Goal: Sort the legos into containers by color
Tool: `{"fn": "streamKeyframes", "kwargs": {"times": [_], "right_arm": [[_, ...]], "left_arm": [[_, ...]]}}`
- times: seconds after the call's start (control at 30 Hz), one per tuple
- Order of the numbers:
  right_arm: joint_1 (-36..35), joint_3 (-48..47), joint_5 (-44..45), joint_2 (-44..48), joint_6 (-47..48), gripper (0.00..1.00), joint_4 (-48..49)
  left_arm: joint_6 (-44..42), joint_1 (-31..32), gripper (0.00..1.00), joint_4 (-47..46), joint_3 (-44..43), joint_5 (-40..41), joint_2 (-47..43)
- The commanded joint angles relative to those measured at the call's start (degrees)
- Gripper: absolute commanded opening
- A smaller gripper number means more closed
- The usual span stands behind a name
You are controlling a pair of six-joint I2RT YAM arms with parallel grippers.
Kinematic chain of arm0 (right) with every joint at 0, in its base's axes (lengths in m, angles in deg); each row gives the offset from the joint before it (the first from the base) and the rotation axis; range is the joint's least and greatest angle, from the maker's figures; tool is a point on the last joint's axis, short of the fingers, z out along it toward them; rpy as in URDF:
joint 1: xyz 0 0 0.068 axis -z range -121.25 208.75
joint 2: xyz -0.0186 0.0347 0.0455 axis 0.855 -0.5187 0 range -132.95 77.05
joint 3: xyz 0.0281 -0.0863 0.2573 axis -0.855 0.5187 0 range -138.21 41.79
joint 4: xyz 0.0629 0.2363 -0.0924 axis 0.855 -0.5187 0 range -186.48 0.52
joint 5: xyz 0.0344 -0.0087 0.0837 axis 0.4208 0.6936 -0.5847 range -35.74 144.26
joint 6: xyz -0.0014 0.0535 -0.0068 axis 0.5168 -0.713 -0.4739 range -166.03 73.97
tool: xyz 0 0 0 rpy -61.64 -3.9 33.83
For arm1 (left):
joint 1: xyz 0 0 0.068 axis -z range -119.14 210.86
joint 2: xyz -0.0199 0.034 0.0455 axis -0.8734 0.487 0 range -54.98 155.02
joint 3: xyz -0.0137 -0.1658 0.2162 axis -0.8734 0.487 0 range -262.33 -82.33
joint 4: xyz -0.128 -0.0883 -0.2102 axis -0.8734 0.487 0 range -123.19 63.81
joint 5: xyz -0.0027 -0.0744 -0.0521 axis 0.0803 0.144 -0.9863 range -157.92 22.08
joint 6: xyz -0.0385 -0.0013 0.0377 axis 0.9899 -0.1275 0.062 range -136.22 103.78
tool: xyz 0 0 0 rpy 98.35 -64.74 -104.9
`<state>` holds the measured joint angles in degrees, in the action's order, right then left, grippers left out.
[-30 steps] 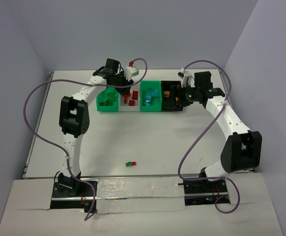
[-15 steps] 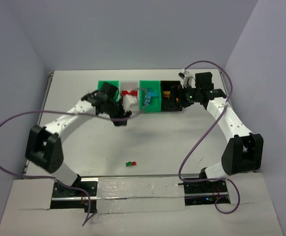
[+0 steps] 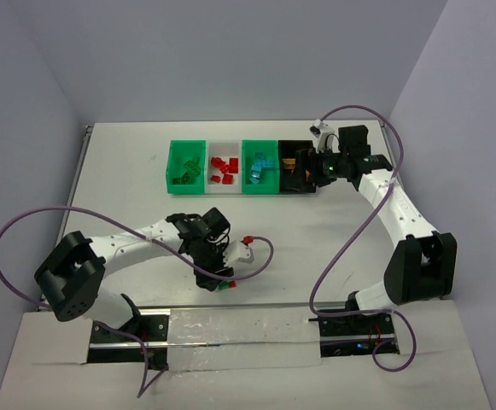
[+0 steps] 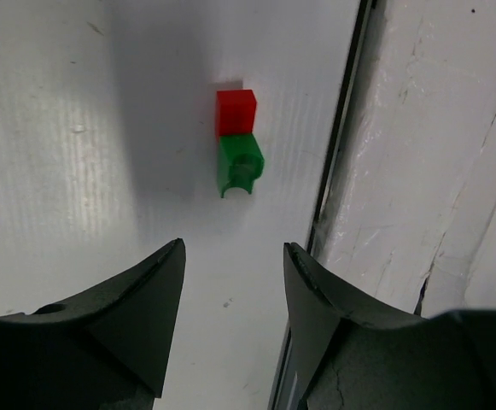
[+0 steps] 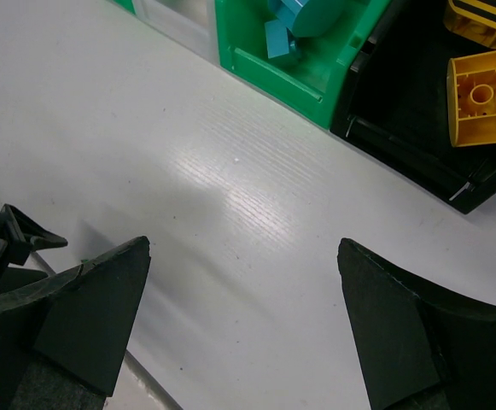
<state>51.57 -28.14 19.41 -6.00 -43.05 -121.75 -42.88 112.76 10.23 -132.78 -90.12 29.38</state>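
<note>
A small red-and-green stacked lego [image 4: 236, 141] lies on the white table beside the near edge. My left gripper [image 4: 235, 248] hovers just short of it, open with nothing between the fingers. In the top view the left gripper [image 3: 216, 275] partly covers that lego [image 3: 225, 285]. Four containers stand in a row at the back: a green bin [image 3: 172, 162] with green legos, a white bin [image 3: 224, 147] with red ones, a green bin [image 3: 261, 147] with cyan ones, and a black bin [image 3: 295, 147] with yellow ones. My right gripper [image 5: 243, 248] is open and empty above bare table by the black bin [image 5: 401, 111].
A dark seam [image 4: 341, 154] separates the table from a white taped board [image 3: 239, 329] along the near edge, close to the lego. The left arm's purple cable [image 3: 263, 256] loops over the table right of the gripper. The right arm's cable [image 3: 350, 231] hangs across the right side.
My left arm has swung from the bins at the back down to the near edge, ending over the red-and-green lego, and its jaws have widened. The right arm has not moved.
</note>
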Motion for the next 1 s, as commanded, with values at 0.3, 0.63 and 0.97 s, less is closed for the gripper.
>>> {"fn": "streamKeyframes", "kwargs": {"times": [0.3,0.63,0.97], "right_arm": [[0.5,1.0,0.9,2.9,1.0,0.97,0.8],[0.5,1.5,1.2,3.2,1.2,0.97,0.9],[0.6,1.1,1.1,2.7,1.1,0.97,0.7]], "left_arm": [[6.7,5.4,0.62,-9.7,0.9,6.1,-2.7],[6.9,7.7,0.64,-10.9,0.5,6.7,-0.8],[7.9,10.0,0.6,-13.2,1.2,7.9,0.2]]}}
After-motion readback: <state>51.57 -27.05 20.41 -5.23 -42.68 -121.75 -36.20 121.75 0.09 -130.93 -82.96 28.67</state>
